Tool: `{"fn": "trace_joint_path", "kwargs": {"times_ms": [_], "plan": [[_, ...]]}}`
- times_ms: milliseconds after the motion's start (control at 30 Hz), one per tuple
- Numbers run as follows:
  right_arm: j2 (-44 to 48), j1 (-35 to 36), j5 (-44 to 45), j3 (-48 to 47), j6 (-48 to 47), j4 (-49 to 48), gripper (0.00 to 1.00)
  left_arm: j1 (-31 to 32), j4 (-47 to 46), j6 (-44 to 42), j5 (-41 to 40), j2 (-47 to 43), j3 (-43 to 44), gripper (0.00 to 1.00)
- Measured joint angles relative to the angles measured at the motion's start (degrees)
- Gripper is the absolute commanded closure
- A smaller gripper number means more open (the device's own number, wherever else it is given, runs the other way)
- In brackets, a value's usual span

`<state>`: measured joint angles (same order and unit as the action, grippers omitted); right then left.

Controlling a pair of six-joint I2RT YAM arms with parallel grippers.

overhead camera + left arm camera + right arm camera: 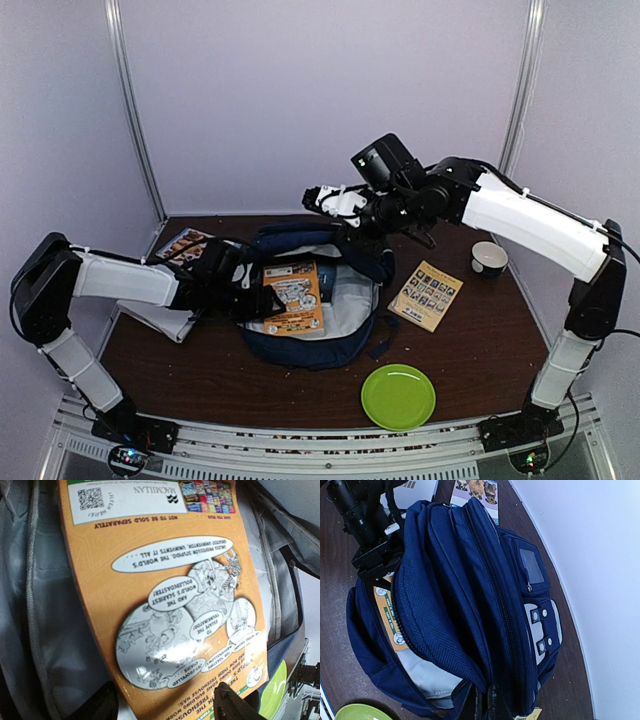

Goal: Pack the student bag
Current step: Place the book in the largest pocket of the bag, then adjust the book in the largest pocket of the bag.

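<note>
The student bag [312, 352] is lying open near the middle of the brown tabletop [480, 340], its light grey lining facing up and its navy front panels bunching toward the far side. The right end effector [489, 705] is reaching over from the far right and pinching the bag's raised navy flap, its fingers sitting narrow with the fabric edge clamped between them. An orange activity book [295, 297] is resting on the grey lining inside the opening. The left end effector [169, 706] is meeting that book at its left edge; in the left wrist view its dark fingers [102, 707] are showing well apart at the book's near edge, but whether they are actually gripping it cannot be told. A green plate [398, 396] is sitting near the front edge, apart from the bag. A yellow leaflet [427, 294] is lying just to the right of the bag, and a small cup [489, 258] is standing beyond it. Another book [180, 243] is lying at the far left, partly under the left arm.
</note>
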<state>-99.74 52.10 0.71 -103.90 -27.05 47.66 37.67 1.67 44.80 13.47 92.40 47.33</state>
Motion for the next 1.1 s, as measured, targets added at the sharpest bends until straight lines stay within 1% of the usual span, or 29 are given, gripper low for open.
{"fn": "trace_joint_path", "kwargs": {"times_ms": [133,200,367,567,633,767,900,1000,1100], "plan": [[0.9,-0.1,-0.2,0.8,0.0,-0.5,1.0,0.0,1.1,-3.2,0.0,-0.8,0.3,0.35],[0.9,-0.2,-0.2,0.9,0.0,-0.9,1.0,0.0,2.1,-3.7,-0.2,1.5,2.4,0.35],[1.1,-0.4,-0.2,1.5,0.0,-1.3,1.0,0.2,0.8,-3.7,-1.5,7.0,6.3,0.38],[1.9,-0.5,-0.2,3.0,0.0,-2.2,1.0,1.7,-3.8,-5.2,-5.7,8.6,7.8,0.38],[2.3,-0.5,-0.2,3.7,0.0,-2.5,1.0,2.0,-7.0,-5.9,-6.6,9.3,7.7,0.38],[3.1,-0.7,-0.2,5.5,0.0,-3.5,1.0,2.2,-11.0,-6.3,-8.4,9.7,7.5,0.35],[3.9,-0.9,-0.3,6.5,0.0,-4.3,1.0,2.6,-12.8,-5.5,-11.3,7.4,4.0,0.33],[4.0,-1.0,-0.7,6.7,0.1,-4.7,1.0,3.5,-11.5,-5.2,-13.7,2.6,0.3,0.32],[4.0,-1.0,-1.2,6.7,0.2,-4.9,1.0,5.0,-10.3,-6.4,-14.9,-4.4,-3.8,0.33]]}}
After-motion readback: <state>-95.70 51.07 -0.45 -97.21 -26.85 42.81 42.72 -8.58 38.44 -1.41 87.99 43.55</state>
